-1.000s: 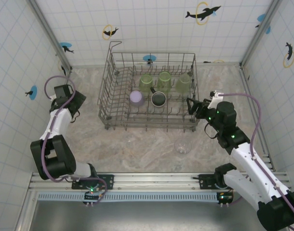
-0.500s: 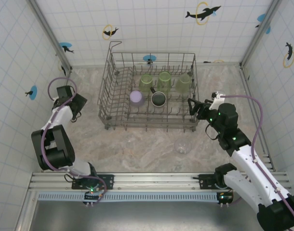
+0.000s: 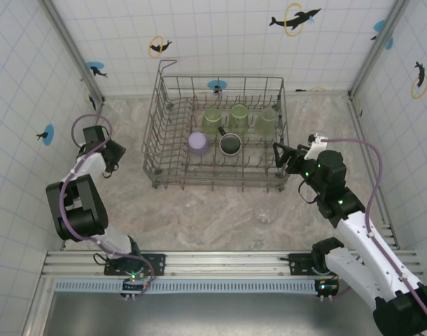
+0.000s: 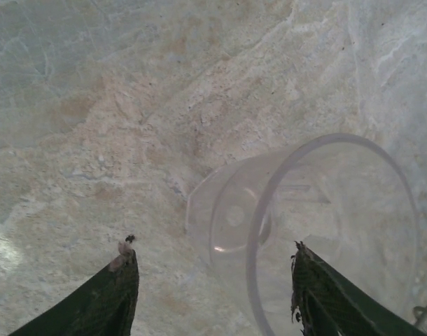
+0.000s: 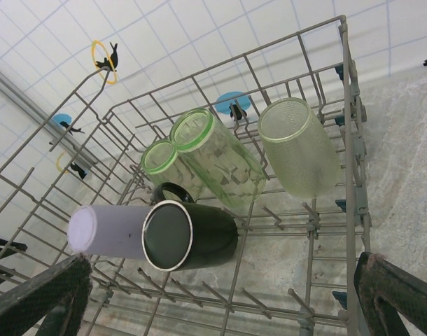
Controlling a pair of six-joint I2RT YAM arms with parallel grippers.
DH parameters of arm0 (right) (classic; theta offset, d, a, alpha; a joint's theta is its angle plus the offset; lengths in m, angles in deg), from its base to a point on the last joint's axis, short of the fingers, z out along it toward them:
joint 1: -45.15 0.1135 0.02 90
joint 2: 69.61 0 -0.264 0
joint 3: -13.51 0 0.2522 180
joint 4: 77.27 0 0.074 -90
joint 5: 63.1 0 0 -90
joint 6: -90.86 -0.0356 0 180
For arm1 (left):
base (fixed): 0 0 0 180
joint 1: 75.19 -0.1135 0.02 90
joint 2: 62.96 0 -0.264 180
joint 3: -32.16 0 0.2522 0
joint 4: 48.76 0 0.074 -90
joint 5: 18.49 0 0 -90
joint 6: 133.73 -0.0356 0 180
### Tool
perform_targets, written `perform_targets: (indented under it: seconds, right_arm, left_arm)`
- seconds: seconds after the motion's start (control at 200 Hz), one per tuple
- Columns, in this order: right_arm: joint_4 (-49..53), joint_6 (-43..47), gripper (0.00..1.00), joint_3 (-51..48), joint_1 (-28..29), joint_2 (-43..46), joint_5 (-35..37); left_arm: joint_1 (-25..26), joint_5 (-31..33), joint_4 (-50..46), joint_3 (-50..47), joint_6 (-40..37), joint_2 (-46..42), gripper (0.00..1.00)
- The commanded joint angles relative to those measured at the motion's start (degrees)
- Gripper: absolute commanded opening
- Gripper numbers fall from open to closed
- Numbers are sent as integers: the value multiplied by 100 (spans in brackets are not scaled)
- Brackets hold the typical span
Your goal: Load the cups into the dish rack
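The grey wire dish rack (image 3: 157,143) stands at the table's middle back. In it are three green tumblers (image 5: 231,161), a lavender tumbler (image 5: 105,231) and a black mug (image 5: 199,234). A clear glass (image 4: 304,224) lies on its side on the marble, rim towards the camera. My left gripper (image 4: 213,248) straddles it with jaws apart: the right finger (image 4: 325,297) shows within the rim, and the left finger (image 4: 115,297) stands clear of the wall. My right gripper (image 5: 220,301) hangs wide open over the rack's front right corner, holding nothing. Another clear glass (image 3: 264,212) stands in front of the rack.
The left gripper (image 3: 114,155) is close to the tiled left wall (image 3: 31,105), left of the rack. The right gripper (image 3: 282,155) sits just off the rack's right rim. Bare marble (image 3: 199,217) lies between the rack and the arm bases.
The left gripper has come down slightly, the arm has folded tighter and its jaws have narrowed. The right arm has barely moved and stays wide open.
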Motion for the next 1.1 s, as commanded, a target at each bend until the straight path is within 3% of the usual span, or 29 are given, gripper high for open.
perform_targets:
  seconds: [0.0,0.235,0.37,0.836,0.976,1.091]
  right_arm:
    - [-10,-44,100,-94,-23,91,49]
    - [29,-42,100,-76,-27,128,81]
    - [30,-39,100,-54,-24,134,68]
    - [-14,-128,100,53,-36,-82,-48]
    - [-21,-106,100,148,-36,-239,-103]
    - [-62,-144,100,156,-28,-368,-135]
  left_arm:
    - [-48,-130,115,32,54,134,55]
    - [-43,-152,122,54,75,239,26]
    - [-58,-146,75,61,66,189,0]
    - [-59,-352,-71,-141,89,-434,0]
    - [-144,-1040,-58,-56,63,-542,0]
    - [-239,-1229,-81,29,73,-714,0]
